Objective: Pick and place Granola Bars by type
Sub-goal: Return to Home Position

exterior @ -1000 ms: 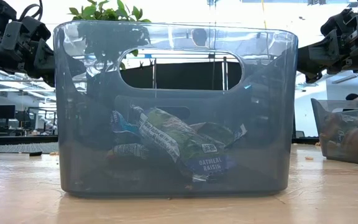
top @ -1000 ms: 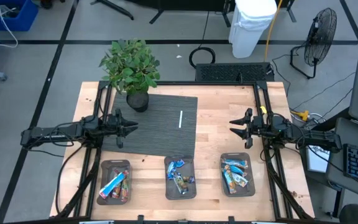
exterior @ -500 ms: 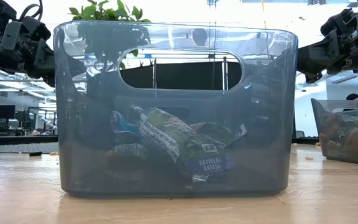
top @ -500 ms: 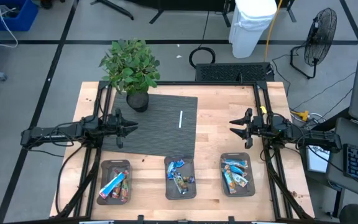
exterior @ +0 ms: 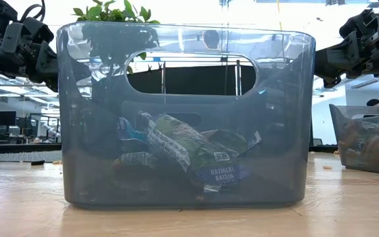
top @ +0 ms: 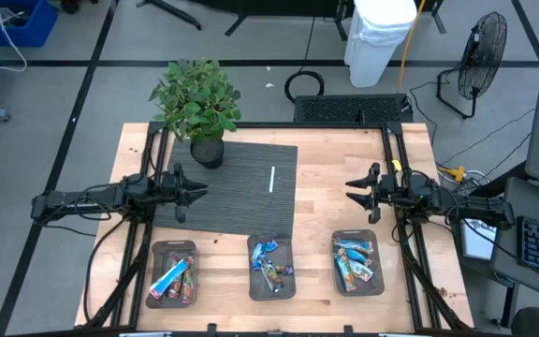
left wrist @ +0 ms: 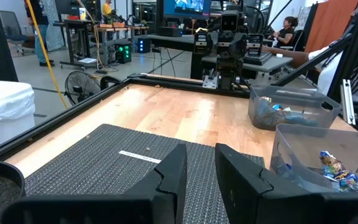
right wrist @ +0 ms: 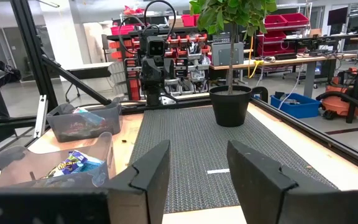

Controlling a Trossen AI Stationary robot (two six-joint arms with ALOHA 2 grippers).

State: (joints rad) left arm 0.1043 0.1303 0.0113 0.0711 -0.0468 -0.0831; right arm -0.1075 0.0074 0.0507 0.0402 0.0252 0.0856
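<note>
Wooden bench (top: 344, 154) has three bins (top: 250, 271) along its front edge, Granola Bars (top: 355, 262) all inside them, none loose on the mat (top: 251, 187). Left claw (top: 202, 192) hovers over the mat's left part, right claw (top: 349, 195) over bare wood; both spread, empty, well apart from the bins. To home cleanly: hold height, no dip toward bins, fingers parted, arms level and mirrored
</note>
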